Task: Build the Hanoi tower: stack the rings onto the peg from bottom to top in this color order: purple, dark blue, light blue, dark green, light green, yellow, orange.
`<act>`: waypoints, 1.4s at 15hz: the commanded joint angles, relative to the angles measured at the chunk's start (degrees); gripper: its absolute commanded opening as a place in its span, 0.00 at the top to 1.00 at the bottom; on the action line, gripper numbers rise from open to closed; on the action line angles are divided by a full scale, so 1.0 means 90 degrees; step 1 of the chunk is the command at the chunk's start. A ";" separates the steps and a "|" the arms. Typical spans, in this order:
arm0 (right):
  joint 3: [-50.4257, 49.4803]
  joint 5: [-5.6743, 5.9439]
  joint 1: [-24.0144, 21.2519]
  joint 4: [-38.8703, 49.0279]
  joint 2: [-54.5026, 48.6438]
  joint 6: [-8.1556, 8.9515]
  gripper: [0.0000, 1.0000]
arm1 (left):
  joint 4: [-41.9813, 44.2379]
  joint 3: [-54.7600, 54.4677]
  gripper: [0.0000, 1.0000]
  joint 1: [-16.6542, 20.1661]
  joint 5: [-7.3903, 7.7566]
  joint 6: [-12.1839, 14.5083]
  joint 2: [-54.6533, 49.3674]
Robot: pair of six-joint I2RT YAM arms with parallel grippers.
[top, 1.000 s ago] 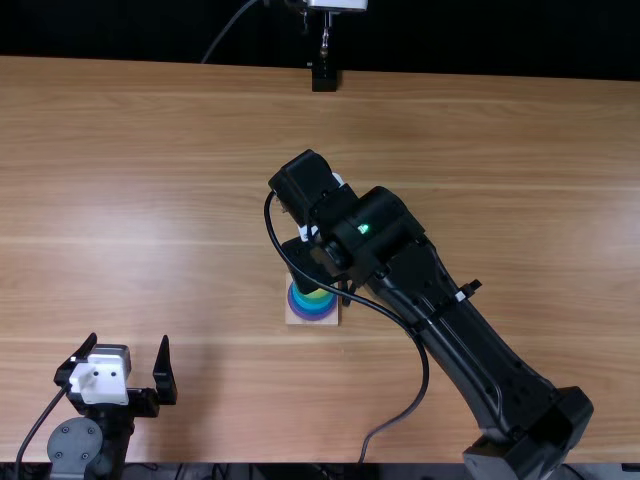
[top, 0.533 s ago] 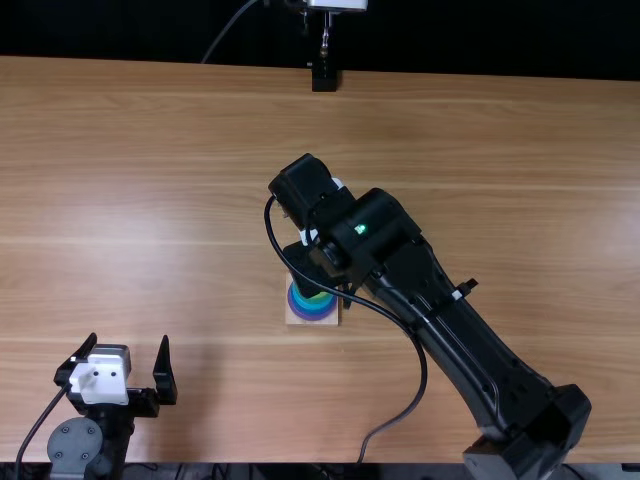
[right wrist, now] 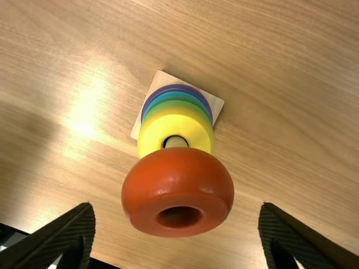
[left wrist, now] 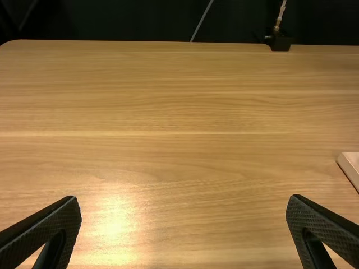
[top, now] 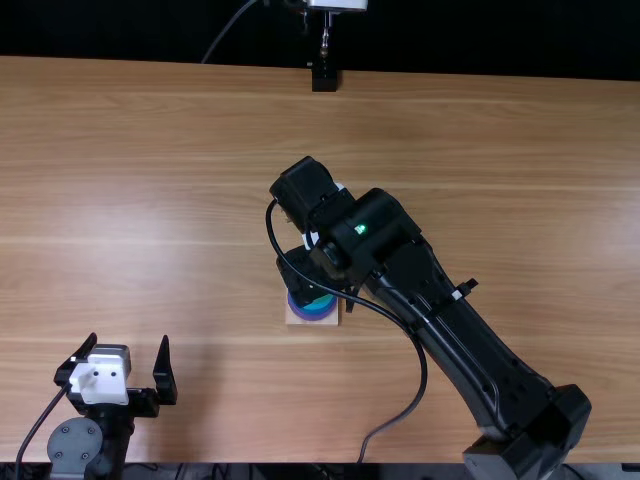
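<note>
In the top view my left gripper (top: 128, 343) stands open at the near left, and my right gripper (top: 304, 276) hangs over the wooden base (top: 291, 319) near the middle. The left wrist view has the left gripper (left wrist: 184, 200) empty between its fingers. In the right wrist view the right gripper (right wrist: 176, 207) is open around the tilted orange ring (right wrist: 176, 176), with gaps on both sides. Behind that ring the peg tip (right wrist: 177, 142) pokes through the yellow ring (right wrist: 196, 128). Green, blue and purple (right wrist: 147, 104) edges lie beneath it on the base (right wrist: 216, 103).
A black mount (top: 324, 76) stands at the table's far edge. The right arm stretches diagonally from the near right corner, its cable looping beside it over the table (top: 150, 170). The base's corner (left wrist: 350, 162) enters the left wrist view.
The right gripper has shifted slightly toward the table's near edge and covers more of the stacked rings in the top view. The left arm has kept still.
</note>
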 commanded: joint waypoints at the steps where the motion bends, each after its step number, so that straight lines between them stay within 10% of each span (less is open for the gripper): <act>1: 0.0073 0.0004 0.0012 -0.0006 0.0076 0.0014 0.00 | -0.0508 -0.0667 0.00 0.0024 -0.0055 0.0009 -0.0074; 6: 0.0610 0.0027 0.0002 -0.0017 0.0076 0.0014 0.00 | -0.0508 -0.0667 0.00 0.0024 -0.0055 0.0009 -0.0074; 13: 0.1225 0.0086 0.0022 -0.0123 0.0017 -0.0057 1.00 | -0.0508 -0.0667 0.00 0.0024 -0.0055 0.0009 -0.0074; 21: 0.0952 0.0086 0.0051 -0.0463 0.0017 -0.0092 1.00 | -0.0508 -0.0667 0.00 0.0024 -0.0055 0.0009 -0.0074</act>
